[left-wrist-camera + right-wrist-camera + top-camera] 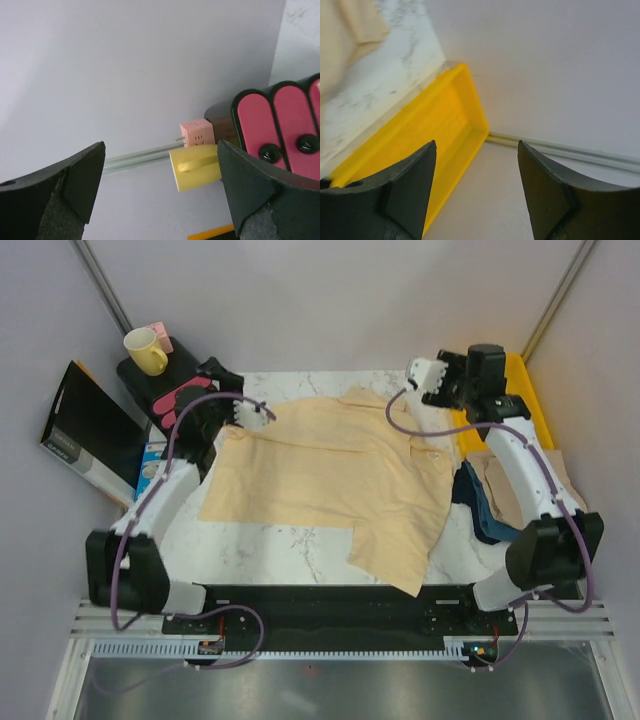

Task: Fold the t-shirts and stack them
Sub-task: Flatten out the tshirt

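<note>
A shirt (330, 475) is spread across the table (290, 545). A tray (533, 390) is set at the far right corner, a mug (146, 350) at the far left. Further garments (499, 490) are piled right of the shirt.

The left arm (165, 495) and right arm (530, 475) are showing white links and bulky black joints above a black base plate (320, 602). Purple cables (116, 580) are trailing along both. The left gripper (262, 415) and right gripper (415, 372) are showing white bodies, dark rough fingers (75, 185).

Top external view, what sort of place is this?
Likely a robotics lab test cell: left arm and right arm mounted at a marble-look table, a cream t-shirt spread for folding.
</note>
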### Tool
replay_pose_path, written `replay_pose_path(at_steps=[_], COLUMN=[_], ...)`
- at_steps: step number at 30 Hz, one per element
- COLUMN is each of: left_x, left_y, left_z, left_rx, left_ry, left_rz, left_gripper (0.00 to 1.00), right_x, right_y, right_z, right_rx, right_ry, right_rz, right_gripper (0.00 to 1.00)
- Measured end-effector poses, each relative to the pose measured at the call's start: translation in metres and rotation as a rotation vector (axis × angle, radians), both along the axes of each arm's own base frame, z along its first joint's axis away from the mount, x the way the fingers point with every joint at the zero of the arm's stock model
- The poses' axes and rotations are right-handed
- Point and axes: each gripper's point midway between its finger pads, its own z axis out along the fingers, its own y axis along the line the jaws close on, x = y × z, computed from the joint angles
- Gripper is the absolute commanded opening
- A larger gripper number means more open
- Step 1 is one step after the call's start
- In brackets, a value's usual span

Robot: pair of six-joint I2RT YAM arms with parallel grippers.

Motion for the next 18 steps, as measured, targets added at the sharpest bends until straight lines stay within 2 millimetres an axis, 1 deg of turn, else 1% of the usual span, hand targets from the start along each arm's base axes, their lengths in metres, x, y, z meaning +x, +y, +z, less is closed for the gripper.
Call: replay_pose_path(at_steps=[1, 2, 3, 4, 5, 6, 7, 8, 10, 12, 14, 16, 18], left_x=[-0.021, -0.043, -0.067, -0.086, -0.110, -0.129, -0.143, -0.160, -0.186, -0.207, -0.219, -0.226, -0.228], left_y=[-0.004, -0.008, -0.012, -0.015, -0.019, -0.022, -0.024, -0.027, -0.030, -0.032, -0.032, -0.033, -0.033], left_z=[0.004, 0.001, -0.008, -0.018, -0.036, -0.056, -0.073, -0.095, -0.135, -0.170, -0.191, -0.207, -0.216], left_rx=[-0.005, -0.007, -0.008, -0.008, -0.008, -0.004, 0.000, 0.004, 0.020, 0.031, 0.039, 0.043, 0.048], left_ry=[0.018, 0.040, 0.072, 0.104, 0.155, 0.212, 0.262, 0.319, 0.426, 0.524, 0.592, 0.646, 0.678], left_rz=[-0.040, -0.076, -0.113, -0.143, -0.182, -0.212, -0.236, -0.265, -0.308, -0.339, -0.356, -0.369, -0.375], left_gripper=[1.00, 1.00, 1.00, 1.00, 1.00, 1.00, 1.00, 1.00, 1.00, 1.00, 1.00, 0.98, 0.97], right_x=[-0.020, -0.036, -0.055, -0.075, -0.096, -0.116, -0.135, -0.155, -0.191, -0.221, -0.245, -0.258, -0.265], right_y=[0.004, 0.008, 0.013, 0.017, 0.022, 0.025, 0.029, 0.032, 0.038, 0.045, 0.053, 0.062, 0.069], right_z=[-0.010, -0.022, -0.039, -0.061, -0.085, -0.108, -0.130, -0.149, -0.179, -0.194, -0.202, -0.204, -0.205], right_rx=[-0.009, -0.015, -0.018, -0.022, -0.028, -0.031, -0.036, -0.043, -0.061, -0.086, -0.116, -0.134, -0.142], right_ry=[0.054, 0.105, 0.168, 0.243, 0.329, 0.414, 0.496, 0.576, 0.698, 0.768, 0.804, 0.820, 0.835], right_rz=[0.041, 0.073, 0.114, 0.154, 0.192, 0.227, 0.262, 0.294, 0.354, 0.415, 0.474, 0.516, 0.541], right_gripper=[0.74, 0.74, 0.74, 0.76, 0.76, 0.77, 0.78, 0.78, 0.79, 0.80, 0.81, 0.82, 0.82])
